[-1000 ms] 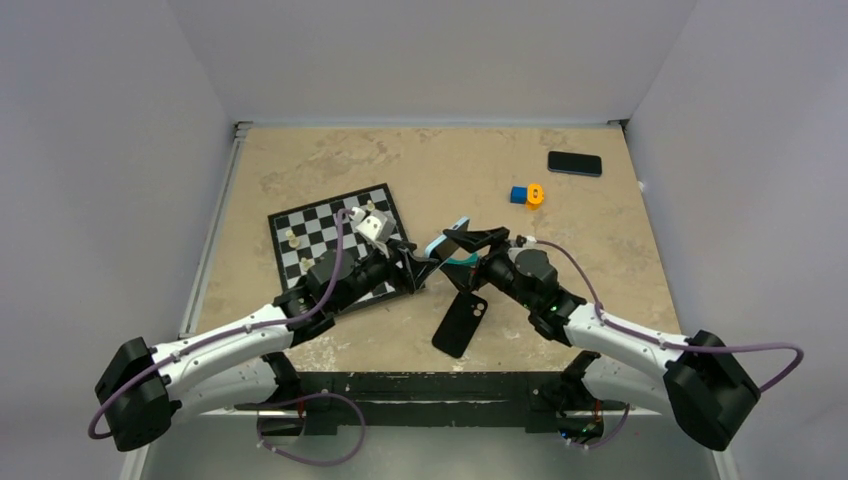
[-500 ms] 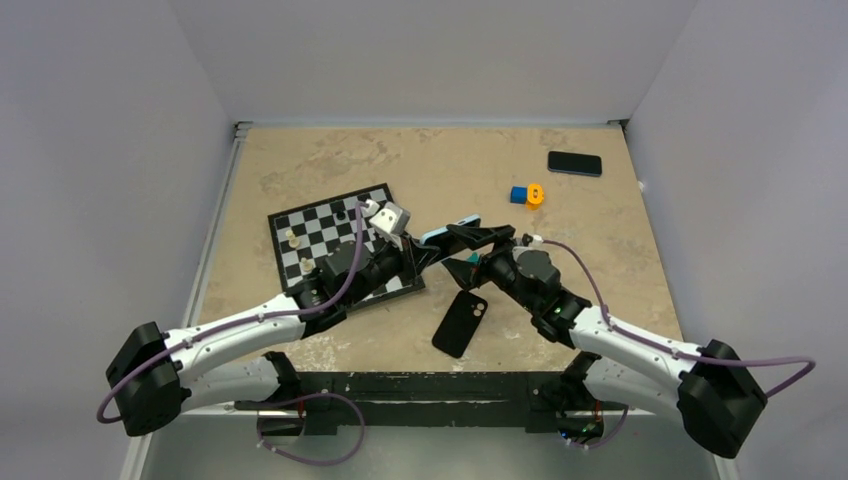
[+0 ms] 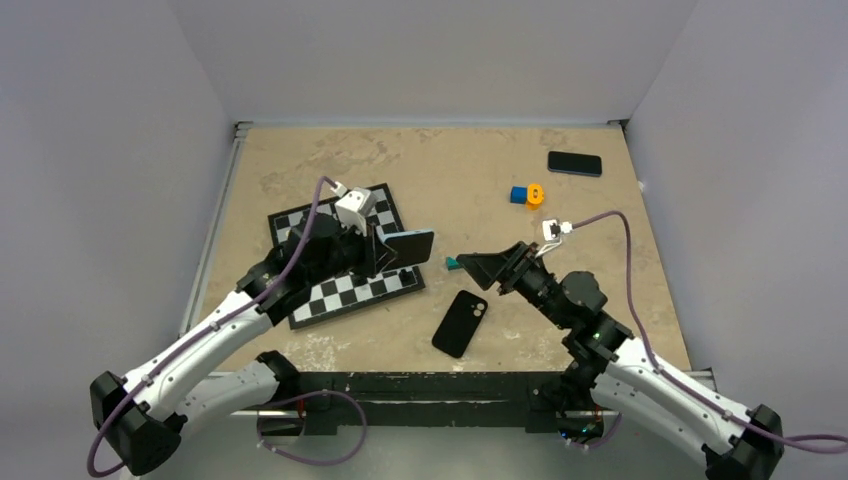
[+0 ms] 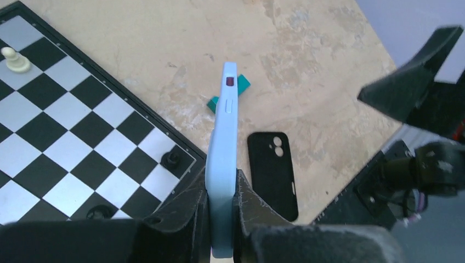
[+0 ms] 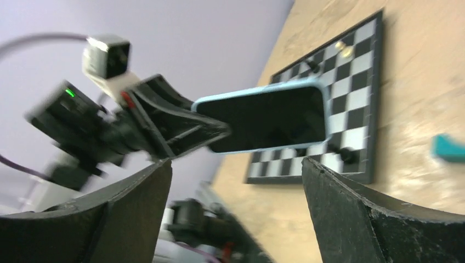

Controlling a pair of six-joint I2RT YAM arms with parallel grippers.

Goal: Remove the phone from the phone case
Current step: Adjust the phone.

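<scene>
My left gripper (image 3: pixel 388 250) is shut on the phone (image 3: pixel 410 246), which it holds on edge above the chessboard's right corner. From the left wrist the phone (image 4: pixel 225 159) shows its pale blue rim, pinched between the two fingers of the left gripper (image 4: pixel 222 185). The black phone case (image 3: pixel 460 322) lies empty on the table with its two camera holes up, also in the left wrist view (image 4: pixel 272 171). My right gripper (image 3: pixel 478 266) hangs open to the phone's right, apart from it. Through the right gripper's (image 5: pixel 236 163) open jaws, the phone's black screen (image 5: pixel 263 118) shows.
A chessboard (image 3: pixel 330 290) with a few pieces lies under the left arm. A small teal piece (image 3: pixel 452 264) rests between the grippers. Blue and orange blocks (image 3: pixel 527 195) and an all-black phone slab (image 3: pixel 574 163) sit at the back right.
The left gripper closed on the phone and carried it left, over the chessboard. The right gripper let go, opened wider and drew back to the right. The case stayed put.
</scene>
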